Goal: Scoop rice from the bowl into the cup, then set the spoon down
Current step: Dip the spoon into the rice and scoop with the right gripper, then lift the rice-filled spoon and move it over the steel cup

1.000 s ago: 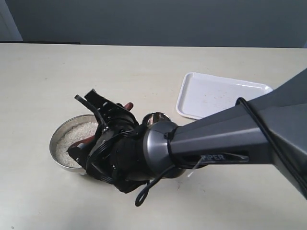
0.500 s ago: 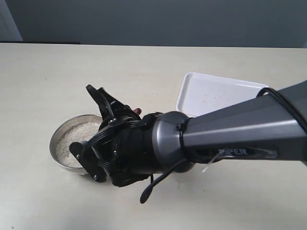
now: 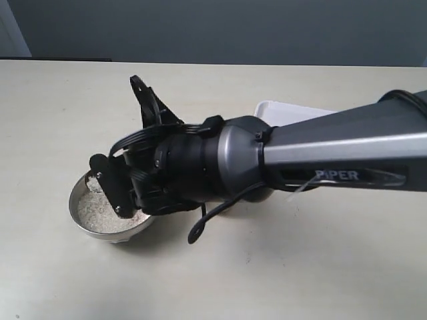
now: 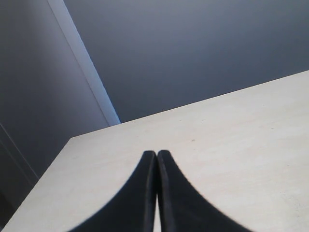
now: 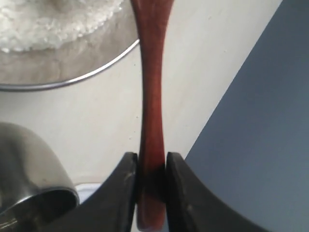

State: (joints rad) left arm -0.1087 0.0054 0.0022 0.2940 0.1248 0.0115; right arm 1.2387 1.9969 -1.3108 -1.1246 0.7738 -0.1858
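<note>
Over the last second the right arm has swung up toward the far edge and now covers the bowl's right rim. The fine white uncooked rice (image 3: pixel 97 211) lies in the wide, dull brushed-steel bowl (image 3: pixel 90 231), toward the near left corner of the pale bench (image 3: pixel 60 107). The slim reddish-brown wooden spoon (image 5: pixel 149 87) reaches over it, its handle clamped in the right end effector (image 5: pixel 151 162). The small shiny steel cup (image 5: pixel 24 159) stands just beside the bowl, its contents hidden. The left end effector (image 4: pixel 156 155) has its fingers together, empty. This looks like mid-scoop; the transfer and the set-down remain.
</note>
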